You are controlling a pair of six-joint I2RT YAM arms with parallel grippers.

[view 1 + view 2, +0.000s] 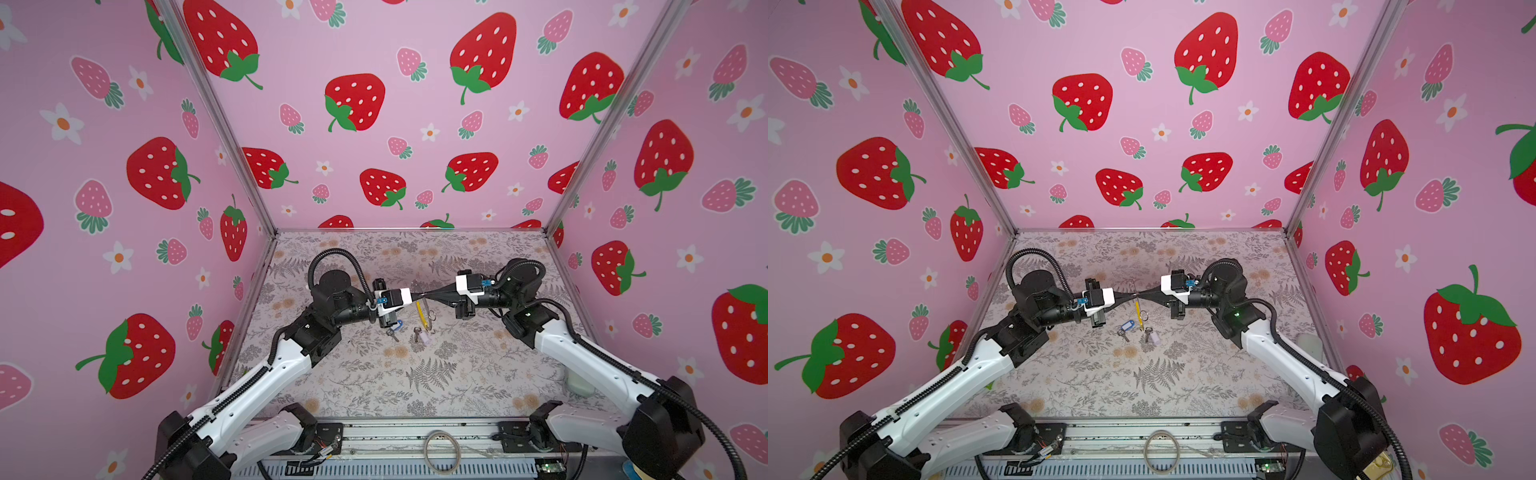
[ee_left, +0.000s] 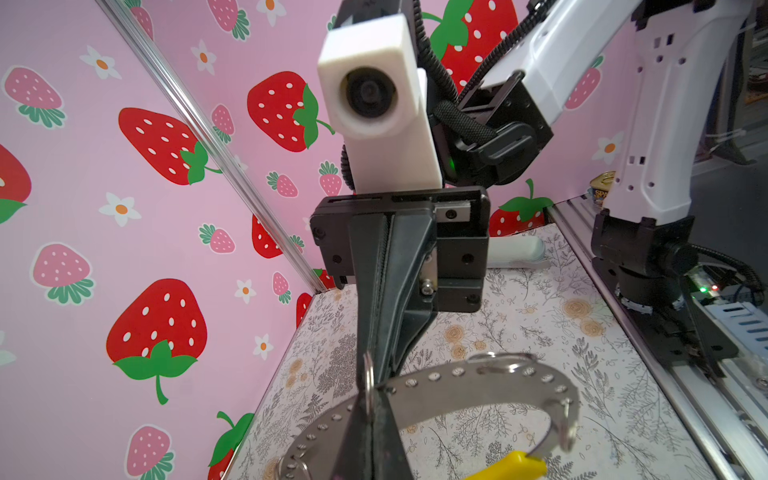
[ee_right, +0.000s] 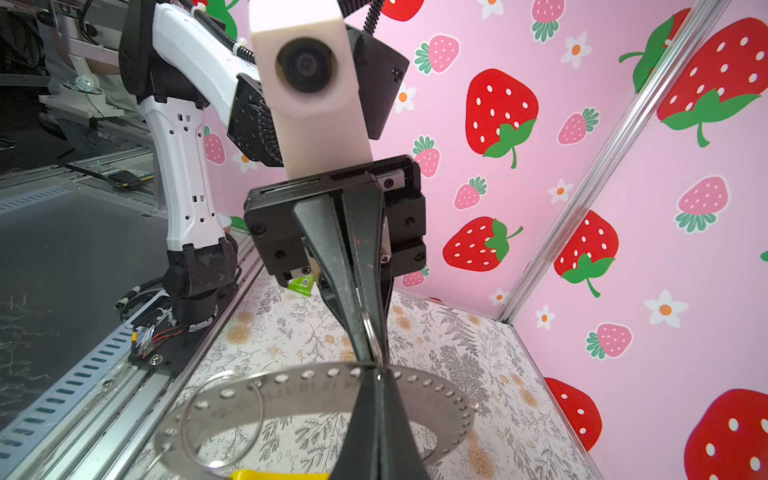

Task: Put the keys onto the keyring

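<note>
A pale hoop [image 1: 425, 453] lies on the front rail [image 1: 374, 435], a white object [image 1: 579, 382] by the right wall [image 1: 665, 208].

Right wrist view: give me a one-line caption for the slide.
Tip to tip, the left gripper and right gripper pinch the perforated keyring above the floral table.

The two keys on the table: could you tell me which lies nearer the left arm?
The blue-tagged key; it lies on the side of the left arm, while the lilac-tagged key rests further right.
</note>
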